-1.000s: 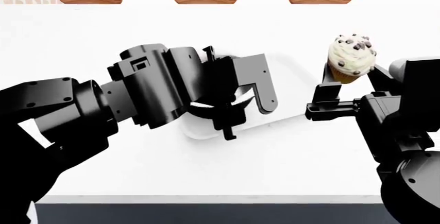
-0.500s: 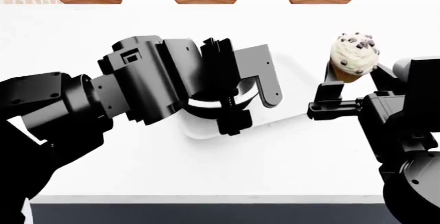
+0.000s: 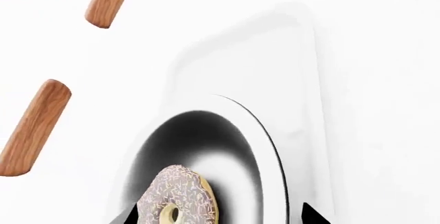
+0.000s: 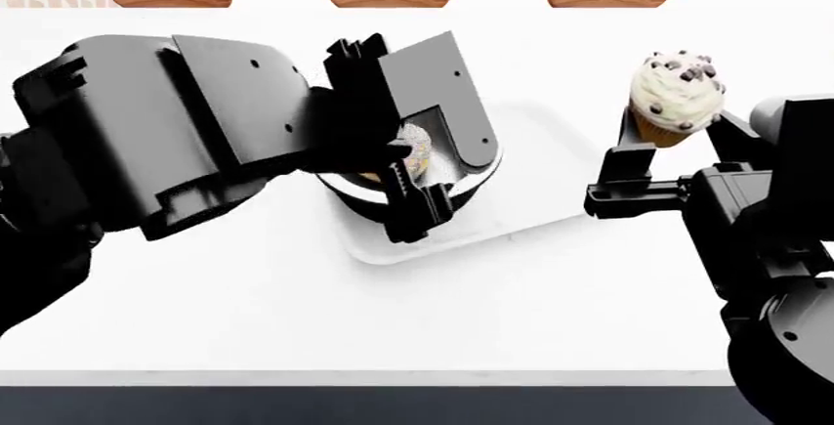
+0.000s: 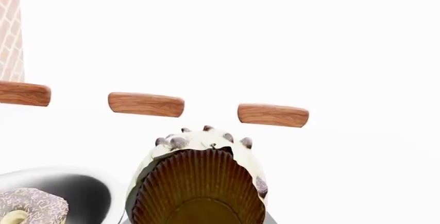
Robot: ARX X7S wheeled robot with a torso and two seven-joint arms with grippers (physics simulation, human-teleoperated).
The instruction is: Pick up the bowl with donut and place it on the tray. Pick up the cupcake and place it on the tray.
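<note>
A small cupcake with a ridged golden-brown wrapper and white frosting dotted with dark chocolate chips (image 5: 199, 183) fills the low middle of the picture, seen from its underside. Beside it, at the corner, sits a ring donut with pale icing and tiny whitish sprinkles (image 5: 31, 208) inside a round bowl with a shiny grey inside (image 5: 86, 195). Farther off, three brown wooden rounded slabs (image 5: 146, 104) lie in a row on the bright white surface (image 5: 275, 38). A strip of pale brick wall (image 5: 10, 28) shows at the edge.

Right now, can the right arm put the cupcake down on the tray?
Probably yes. The right gripper holds the cupcake beside the tray, whose near end looks bare. The bowl and left gripper crowd the other end.
</note>
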